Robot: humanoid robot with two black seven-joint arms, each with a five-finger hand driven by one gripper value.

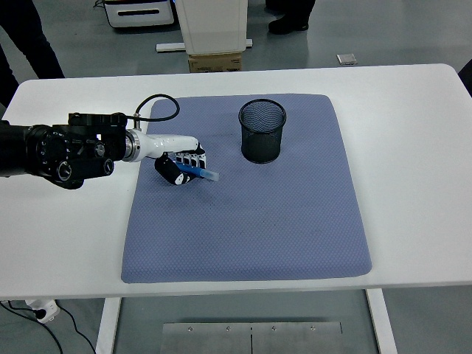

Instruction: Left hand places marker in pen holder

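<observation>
The left hand reaches in over the blue mat, its fingers curled around a blue marker whose tip sticks out to the right. A black mesh pen holder stands upright on the mat, well apart from the hand.

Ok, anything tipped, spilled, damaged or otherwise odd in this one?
Nothing stands out. The pen holder stands upright on the blue mat, and the left hand grips the blue marker over the mat.
</observation>
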